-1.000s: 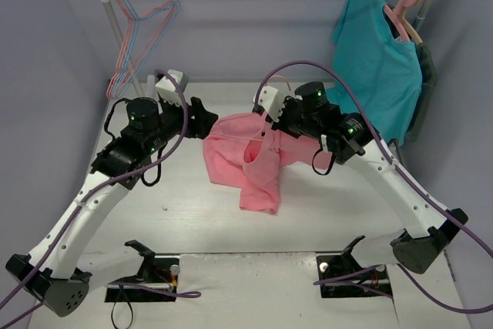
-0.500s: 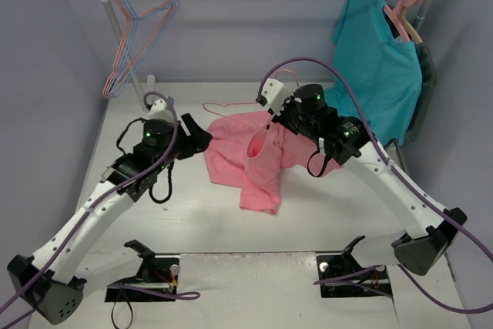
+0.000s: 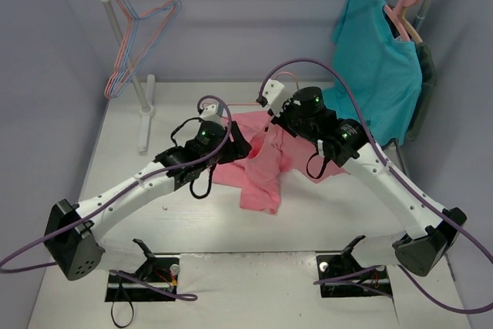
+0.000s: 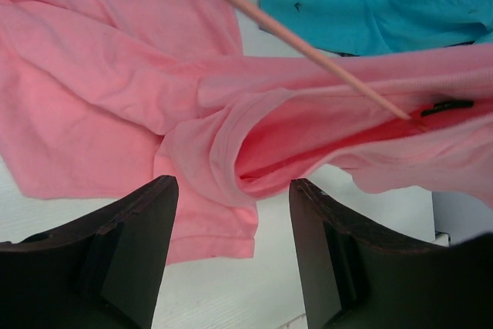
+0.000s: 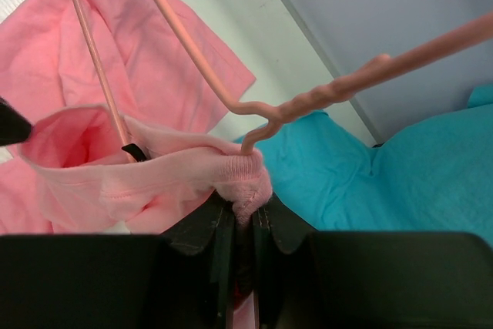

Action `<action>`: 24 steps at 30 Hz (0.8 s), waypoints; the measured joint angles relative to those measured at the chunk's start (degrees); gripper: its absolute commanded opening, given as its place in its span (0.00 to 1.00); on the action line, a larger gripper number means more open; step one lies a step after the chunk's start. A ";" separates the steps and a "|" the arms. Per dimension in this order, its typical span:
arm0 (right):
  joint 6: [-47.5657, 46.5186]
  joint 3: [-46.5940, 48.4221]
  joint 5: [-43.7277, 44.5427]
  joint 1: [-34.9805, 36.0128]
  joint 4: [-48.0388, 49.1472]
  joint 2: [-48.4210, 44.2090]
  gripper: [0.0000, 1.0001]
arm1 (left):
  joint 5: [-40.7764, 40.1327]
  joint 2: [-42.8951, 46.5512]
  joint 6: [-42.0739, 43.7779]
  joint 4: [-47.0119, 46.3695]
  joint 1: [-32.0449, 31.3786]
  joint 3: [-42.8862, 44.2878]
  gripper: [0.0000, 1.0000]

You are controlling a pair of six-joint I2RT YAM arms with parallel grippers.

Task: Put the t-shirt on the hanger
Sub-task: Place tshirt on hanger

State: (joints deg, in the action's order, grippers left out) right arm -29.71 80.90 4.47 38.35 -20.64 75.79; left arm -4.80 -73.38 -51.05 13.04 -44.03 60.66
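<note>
White table (image 3: pixel 115 136), t-shirt (image 3: pixel 262 190) collar clamped in right gripper (image 5: pixel 243 213), hanger (image 5: pixel 331 92) hook pointing rearward, left gripper (image 3: pixel 241 146) spread

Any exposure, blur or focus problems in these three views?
Top external: even soft light, no glare, everything sharp, faint shadows on the table. Left wrist: the t-shirt is crisp, the open left claw nearly black and slightly soft. Right wrist: the hanger near the lens looks a little soft, the right claw is underexposed.

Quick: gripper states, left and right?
Left gripper: open, holding nothing.
Right gripper: shut on the collar of the soft pink cloth t-shirt.
</note>
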 measured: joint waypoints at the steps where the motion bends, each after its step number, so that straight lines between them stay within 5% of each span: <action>1: 0.13 -0.22 -0.07 0.00 0.00 -0.17 0.00 | -0.26 -1.03 0.00 -0.26 -0.33 0.68 0.59; 7: 0.81 -0.63 -0.42 0.00 -0.15 -1.66 0.00 | -1.38 -6.95 0.07 -3.04 -2.47 2.60 0.52; 15: 1.20 -0.68 -0.39 0.00 -0.50 -3.82 0.00 | -3.48 -11.39 0.57 -3.74 -2.95 2.64 0.14; 24: 0.79 -4.24 0.94 0.00 -1.68 -7.61 0.00 | -5.33 -9.16 3.74 -0.52 1.01 2.82 0.06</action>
State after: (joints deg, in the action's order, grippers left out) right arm -28.93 76.66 5.41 38.35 -22.33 68.18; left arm -10.13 -82.54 -47.31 12.51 -43.03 63.48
